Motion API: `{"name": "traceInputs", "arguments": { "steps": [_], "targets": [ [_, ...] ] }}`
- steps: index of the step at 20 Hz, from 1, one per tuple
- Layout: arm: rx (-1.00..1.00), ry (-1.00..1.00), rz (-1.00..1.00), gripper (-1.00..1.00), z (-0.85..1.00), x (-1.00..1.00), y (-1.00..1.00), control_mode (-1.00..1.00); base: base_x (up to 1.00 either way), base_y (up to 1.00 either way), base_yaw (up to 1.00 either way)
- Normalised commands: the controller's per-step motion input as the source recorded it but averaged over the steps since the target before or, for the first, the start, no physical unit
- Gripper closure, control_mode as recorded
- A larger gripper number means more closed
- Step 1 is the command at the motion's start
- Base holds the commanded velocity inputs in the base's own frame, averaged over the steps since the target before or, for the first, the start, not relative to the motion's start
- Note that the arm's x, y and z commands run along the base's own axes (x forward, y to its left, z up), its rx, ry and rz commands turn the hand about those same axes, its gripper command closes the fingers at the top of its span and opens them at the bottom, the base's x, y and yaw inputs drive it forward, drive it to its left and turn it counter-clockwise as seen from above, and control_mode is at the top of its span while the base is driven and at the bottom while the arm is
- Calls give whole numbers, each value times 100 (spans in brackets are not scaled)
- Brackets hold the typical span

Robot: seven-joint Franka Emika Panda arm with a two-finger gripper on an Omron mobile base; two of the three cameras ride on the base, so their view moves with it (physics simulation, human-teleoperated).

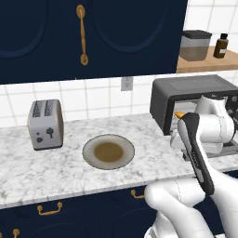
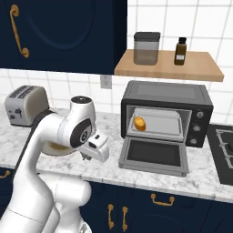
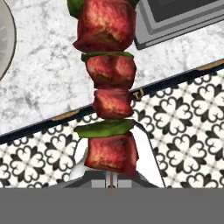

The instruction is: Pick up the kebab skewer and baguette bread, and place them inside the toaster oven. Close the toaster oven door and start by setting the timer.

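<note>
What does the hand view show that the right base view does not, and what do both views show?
Hand view alone: the kebab skewer close up, held in the shut end effector, and the patterned floor. Right base view alone: the baguette bread inside the toaster oven, the silver toaster, the shelf. Both: the marble counter and the open toaster oven door.

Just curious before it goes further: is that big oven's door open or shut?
Open. The toaster oven door lies folded down flat on the counter, and the baguette bread shows inside.
</note>
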Motion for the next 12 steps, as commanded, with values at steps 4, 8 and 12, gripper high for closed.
{"name": "traceInputs", "arguments": {
  "steps": [4,8,12],
  "targets": [
    [0,0,11,100,48,-9,-100,-100,0,0,0],
    [0,0,16,100,26,28,-99,-100,0,0,0],
    [0,0,25,100,4,50,-86,-100,0,0,0]
  ]
}}
